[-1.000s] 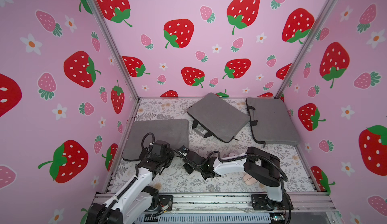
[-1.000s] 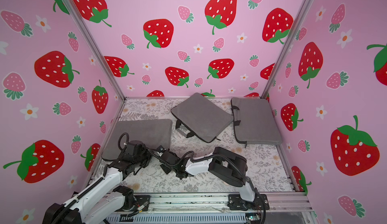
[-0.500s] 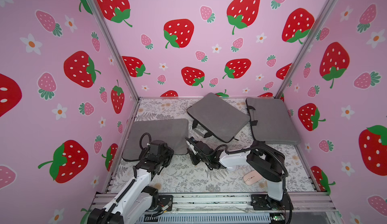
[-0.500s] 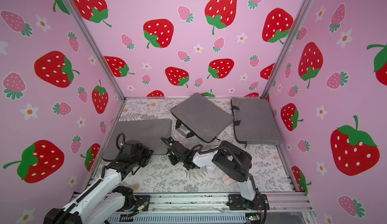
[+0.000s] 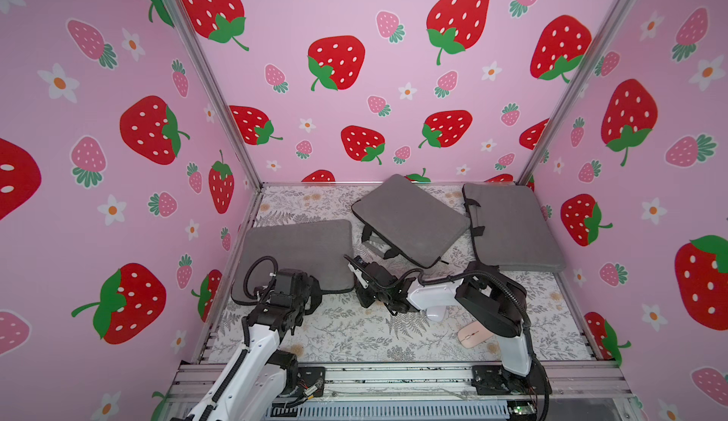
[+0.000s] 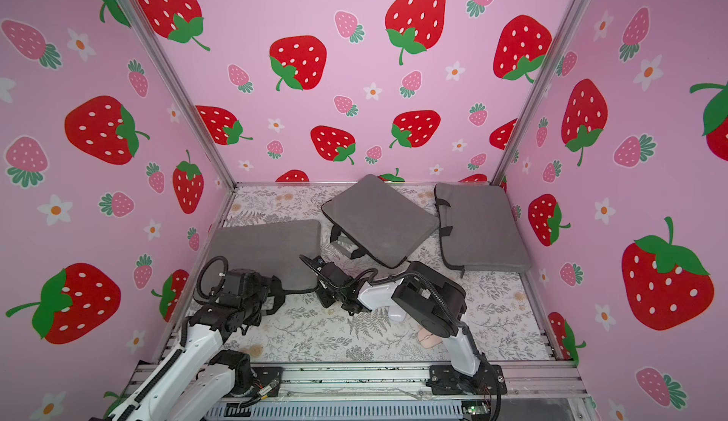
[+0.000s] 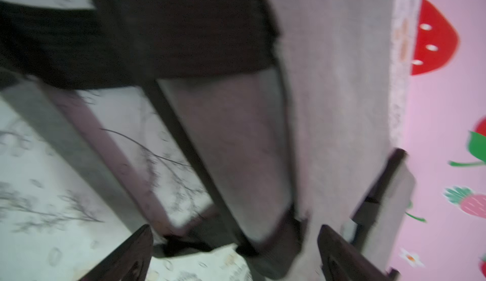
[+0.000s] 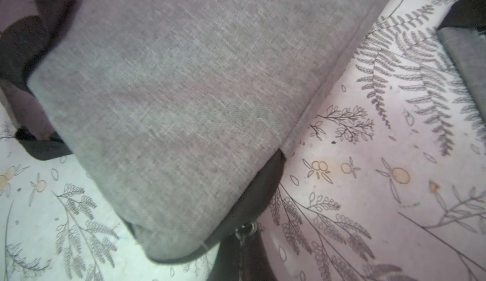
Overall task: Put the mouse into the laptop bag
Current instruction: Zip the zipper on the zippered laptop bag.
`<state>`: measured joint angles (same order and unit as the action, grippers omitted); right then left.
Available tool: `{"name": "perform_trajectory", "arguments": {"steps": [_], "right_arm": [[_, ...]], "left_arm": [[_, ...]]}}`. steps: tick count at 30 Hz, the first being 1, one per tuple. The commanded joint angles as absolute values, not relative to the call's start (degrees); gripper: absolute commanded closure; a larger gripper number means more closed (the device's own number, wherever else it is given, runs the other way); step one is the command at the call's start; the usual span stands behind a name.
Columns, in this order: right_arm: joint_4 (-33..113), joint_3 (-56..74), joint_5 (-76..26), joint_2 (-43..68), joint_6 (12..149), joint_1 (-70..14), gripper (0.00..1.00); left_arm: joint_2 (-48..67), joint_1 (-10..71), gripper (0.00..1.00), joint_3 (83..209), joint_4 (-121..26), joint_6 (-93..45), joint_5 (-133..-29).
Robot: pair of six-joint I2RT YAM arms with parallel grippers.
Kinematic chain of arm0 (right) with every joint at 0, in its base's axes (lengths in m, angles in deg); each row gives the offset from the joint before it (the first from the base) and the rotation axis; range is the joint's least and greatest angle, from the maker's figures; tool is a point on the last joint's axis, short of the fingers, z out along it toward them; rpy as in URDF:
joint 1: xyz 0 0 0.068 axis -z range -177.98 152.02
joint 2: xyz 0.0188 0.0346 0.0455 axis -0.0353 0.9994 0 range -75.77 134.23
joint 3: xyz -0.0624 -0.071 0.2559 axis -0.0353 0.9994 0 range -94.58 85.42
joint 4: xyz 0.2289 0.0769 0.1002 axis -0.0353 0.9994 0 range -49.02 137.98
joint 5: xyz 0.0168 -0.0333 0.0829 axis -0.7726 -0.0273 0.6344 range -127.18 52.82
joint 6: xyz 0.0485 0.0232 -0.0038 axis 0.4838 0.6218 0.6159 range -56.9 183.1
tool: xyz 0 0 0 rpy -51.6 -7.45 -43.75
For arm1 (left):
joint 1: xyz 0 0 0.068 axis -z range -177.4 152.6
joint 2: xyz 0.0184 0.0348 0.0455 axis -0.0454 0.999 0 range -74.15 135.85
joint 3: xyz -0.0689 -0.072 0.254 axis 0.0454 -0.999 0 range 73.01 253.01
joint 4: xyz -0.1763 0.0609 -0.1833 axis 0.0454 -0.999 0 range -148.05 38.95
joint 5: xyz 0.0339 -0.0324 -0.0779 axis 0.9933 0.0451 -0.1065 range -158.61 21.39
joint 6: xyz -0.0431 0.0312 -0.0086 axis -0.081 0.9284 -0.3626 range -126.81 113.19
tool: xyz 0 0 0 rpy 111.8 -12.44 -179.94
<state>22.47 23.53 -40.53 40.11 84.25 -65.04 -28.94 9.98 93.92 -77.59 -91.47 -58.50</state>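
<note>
Left gripper [image 7: 234, 231] is wide open over the strap of the left bag [image 7: 328, 95], gripping nothing. Right gripper [image 5: 354, 271] is closed at the near right corner of the left bag. I see the pink mouse [image 5: 474, 336] on the mat [image 5: 354, 336], well apart from the middle bag, on its near side.

No text, label, brand or number is legible anywhere.

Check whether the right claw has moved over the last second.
Yes. The right claw moved away from the front rail, up toward the middle laptop bag.
</note>
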Motion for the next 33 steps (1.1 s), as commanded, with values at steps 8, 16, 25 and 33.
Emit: {"name": "perform_trajectory", "arguments": {"steps": [8, 16, 25, 33], "right_arm": [[20.9, 27.4, -41.5, 35.1, 82.4, -72.2, 1.0], [21.7, 24.8, -44.2, 36.5, 85.9, -84.4, 1.0], [24.9, 17.0, -44.5, 42.2, 89.2, -81.2, 1.0], [26.0, 12.2, -38.6, 46.8, 92.0, -72.5, 1.0]], "left_arm": [[-24.6, 4.3, 0.01, 92.2, -66.1, -88.1, -53.5], [-5.4, 0.3, 0.01, 103.1, -60.7, -75.5, -62.9], [-13.5, -1.3, 0.01, 103.7, -65.0, -72.0, -62.8], [-26.9, -1.1, 0.01, 90.9, -65.3, -88.6, -75.0]]}}
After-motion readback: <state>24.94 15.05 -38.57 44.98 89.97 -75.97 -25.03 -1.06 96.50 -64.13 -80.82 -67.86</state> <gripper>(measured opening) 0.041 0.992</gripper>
